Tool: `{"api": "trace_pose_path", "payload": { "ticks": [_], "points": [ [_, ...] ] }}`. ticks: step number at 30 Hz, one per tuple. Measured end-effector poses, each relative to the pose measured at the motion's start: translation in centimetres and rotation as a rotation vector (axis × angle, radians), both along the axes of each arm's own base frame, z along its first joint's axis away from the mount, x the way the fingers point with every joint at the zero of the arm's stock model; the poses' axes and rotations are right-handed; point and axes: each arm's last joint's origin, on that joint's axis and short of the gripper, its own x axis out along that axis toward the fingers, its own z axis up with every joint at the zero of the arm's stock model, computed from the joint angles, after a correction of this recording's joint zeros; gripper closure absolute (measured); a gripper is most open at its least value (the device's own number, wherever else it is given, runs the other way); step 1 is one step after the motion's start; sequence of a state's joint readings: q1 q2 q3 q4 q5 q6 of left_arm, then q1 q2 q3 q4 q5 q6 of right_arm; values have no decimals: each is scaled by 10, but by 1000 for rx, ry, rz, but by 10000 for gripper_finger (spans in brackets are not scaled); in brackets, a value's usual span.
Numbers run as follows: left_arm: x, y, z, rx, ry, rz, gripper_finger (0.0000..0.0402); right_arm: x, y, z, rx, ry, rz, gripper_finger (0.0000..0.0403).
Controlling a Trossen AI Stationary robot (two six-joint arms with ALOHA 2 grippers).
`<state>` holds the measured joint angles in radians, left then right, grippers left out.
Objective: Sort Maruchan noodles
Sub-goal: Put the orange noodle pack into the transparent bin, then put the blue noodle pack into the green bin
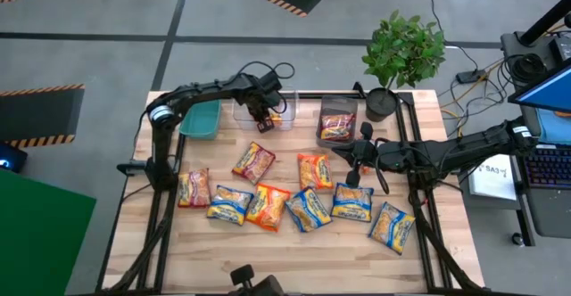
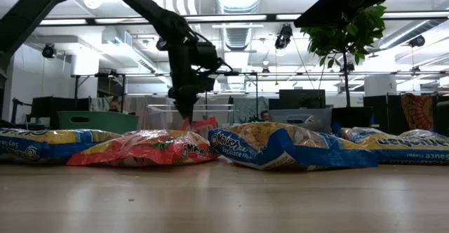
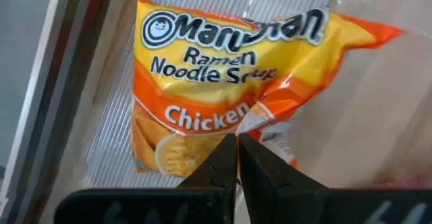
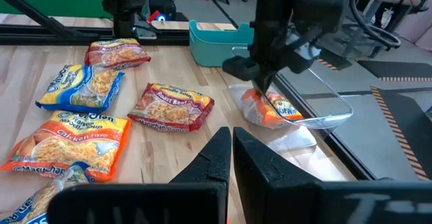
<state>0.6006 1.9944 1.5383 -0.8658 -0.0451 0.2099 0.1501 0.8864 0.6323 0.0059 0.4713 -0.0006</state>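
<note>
My left gripper (image 1: 261, 118) is over the clear bin (image 1: 284, 123) at the table's far side, shut on an orange chicken Maruchan packet (image 3: 223, 82). That packet also shows in the right wrist view (image 4: 273, 110), inside the bin. My right gripper (image 4: 231, 140) is shut and touches nothing. It hovers right of centre (image 1: 355, 158), near the grey bin (image 1: 337, 107), which holds red packets (image 1: 337, 128). Several blue-and-yellow, orange and red packets lie flat on the table, among them a red one (image 1: 254, 162) and an orange one (image 1: 314, 171). My left gripper pinches the orange packet between its two fingers at one long edge (image 3: 251, 116), where the wrapper is crumpled. The fingers come from above, pointing down into the clear bin. The packet is tilted below them, with its far part on the bin's ribbed floor (image 3: 115, 136).
A teal bin (image 1: 201, 119) stands left of the clear bin. A potted plant (image 1: 401, 51) stands at the far right corner. A row of packets (image 1: 309, 209) fills the table's middle. Bare wood (image 1: 294, 260) stretches along the near edge.
</note>
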Motion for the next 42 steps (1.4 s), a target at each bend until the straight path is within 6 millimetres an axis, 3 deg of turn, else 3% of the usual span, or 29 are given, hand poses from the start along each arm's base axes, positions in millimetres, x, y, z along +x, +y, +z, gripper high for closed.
{"api": "trace_pose_path", "payload": {
  "ticks": [4, 12, 16, 22, 27, 31, 36, 42],
  "points": [
    [-1, -2, 7, 8, -13, 2, 402, 0, 0, 0, -1, 0, 0, 394],
    [-11, -21, 65, 79, -139, 1, 402, 0, 0, 0, 45, -16, -14, 394],
    [-14, -58, 90, 105, -223, -67, 402, 1, 0, -3, 149, -34, -44, 394],
    [-19, -139, 103, 121, -395, -231, 402, 10, 4, -15, 366, -16, -41, 394],
    [-34, -201, 92, 83, -521, -356, 401, 20, 8, -30, 555, 32, -32, 394],
    [-50, -237, 78, 32, -558, -432, 402, 32, 13, -33, 677, 84, 14, 394],
    [-64, -263, 60, -27, -612, -453, 402, 53, 23, -35, 838, 221, 119, 394],
    [-65, -274, 41, -62, -681, -449, 402, 74, 43, -52, 971, 516, 162, 394]
  ]
}}
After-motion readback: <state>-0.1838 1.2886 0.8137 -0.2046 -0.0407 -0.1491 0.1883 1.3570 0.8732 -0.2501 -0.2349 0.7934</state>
